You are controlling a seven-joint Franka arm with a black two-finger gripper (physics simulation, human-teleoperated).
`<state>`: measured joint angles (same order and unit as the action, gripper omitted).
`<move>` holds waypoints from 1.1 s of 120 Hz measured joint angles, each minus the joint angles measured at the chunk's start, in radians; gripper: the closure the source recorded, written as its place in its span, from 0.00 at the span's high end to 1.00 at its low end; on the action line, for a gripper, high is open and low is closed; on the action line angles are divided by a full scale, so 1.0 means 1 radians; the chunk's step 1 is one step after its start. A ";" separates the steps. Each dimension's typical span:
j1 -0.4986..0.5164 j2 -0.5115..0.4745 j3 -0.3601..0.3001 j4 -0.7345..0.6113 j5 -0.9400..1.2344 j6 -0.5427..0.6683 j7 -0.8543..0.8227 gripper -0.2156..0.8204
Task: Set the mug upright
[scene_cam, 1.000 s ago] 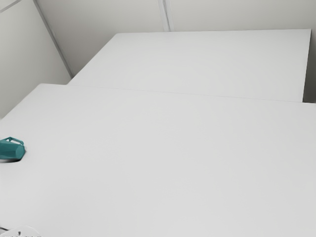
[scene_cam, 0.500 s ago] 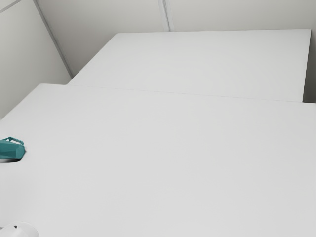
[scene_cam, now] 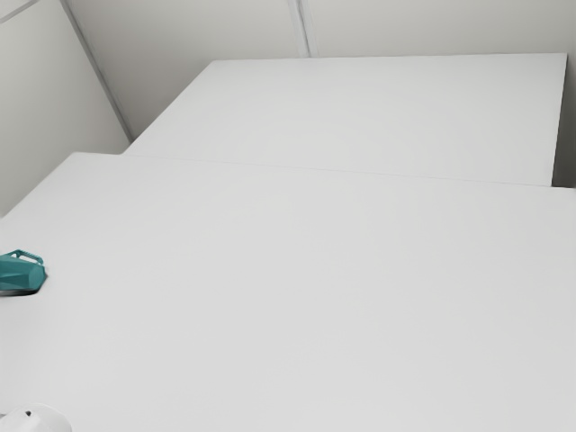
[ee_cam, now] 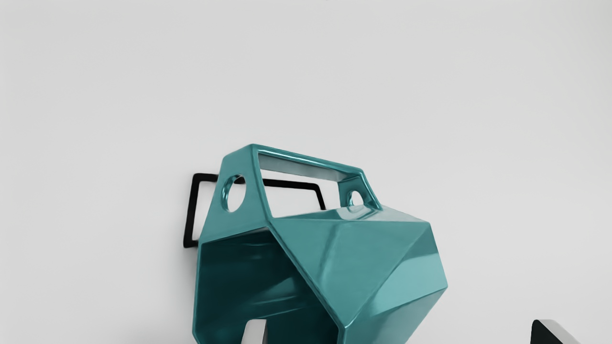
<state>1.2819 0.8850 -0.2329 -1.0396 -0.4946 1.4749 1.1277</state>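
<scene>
My gripper [ee_cam: 400,330] is open, fingers [ee_cam: 256,332] spread wide w/ nothing clamped: one tip overlaps the mug's open mouth in the wrist view, the other stands out past the base side w/ a gap between; whether the first tip touches the mug, can't tell. Teal mug [ee_cam: 330,258] lies on its side on the tabletop [scene_cam: 315,288], handle [ee_cam: 311,160] up, faceted walls, w/ a black handle-shaped shadow [ee_cam: 190,215] behind. Edges: in the ext. view the mug sits at the far left border, partly cut off, approx. midway down; the table's far edge runs across behind it, and its side edge slants down to the left border, well apart from the mug. Beyond the far edge there's a second pale surface [scene_cam: 360,117], then walls [scene_cam: 180,45]. Lots of open room on the tabletop toward the ext. view's right, and in the wrist view plenty past the handle too. A white rounded part [scene_cam: 36,421] pokes in at the ext. view's bottom left corner. Vs. 1 sec ago: that part sits a bit higher & shows a smooth face where it had dark marks; vs. the half-sec-ago frame it looks the same. Mug hasn't visibly shifted in either, same spot, same tilt, handle still up
</scene>
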 joint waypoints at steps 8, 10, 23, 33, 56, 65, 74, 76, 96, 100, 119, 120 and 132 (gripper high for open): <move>0.000 0.003 0.000 -0.004 0.000 0.011 0.005 0.79; 0.000 0.003 0.000 -0.005 -0.001 0.014 0.006 0.79; 0.001 0.005 0.001 -0.027 -0.004 0.024 0.012 0.79; 0.001 0.006 0.001 -0.044 -0.012 0.026 0.016 0.79; 0.001 0.004 0.001 -0.063 -0.037 0.010 0.023 0.79; 0.001 0.004 0.001 -0.073 -0.051 -0.005 0.026 0.79; 0.001 0.004 0.001 -0.077 -0.062 -0.021 0.028 0.75; 0.001 0.004 0.001 -0.078 -0.064 -0.025 0.028 0.72; 0.001 0.003 -0.004 -0.078 -0.081 -0.055 0.032 0.33; 0.001 0.002 -0.006 -0.078 -0.087 -0.062 0.032 0.27; 0.001 -0.009 -0.018 -0.079 -0.112 -0.104 0.036 0.13; 0.001 -0.009 -0.019 -0.079 -0.113 -0.107 0.036 0.12; 0.001 -0.013 -0.022 -0.087 -0.121 -0.133 0.038 0.08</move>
<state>1.2833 0.8722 -0.2551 -1.1263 -0.6153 1.3416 1.1656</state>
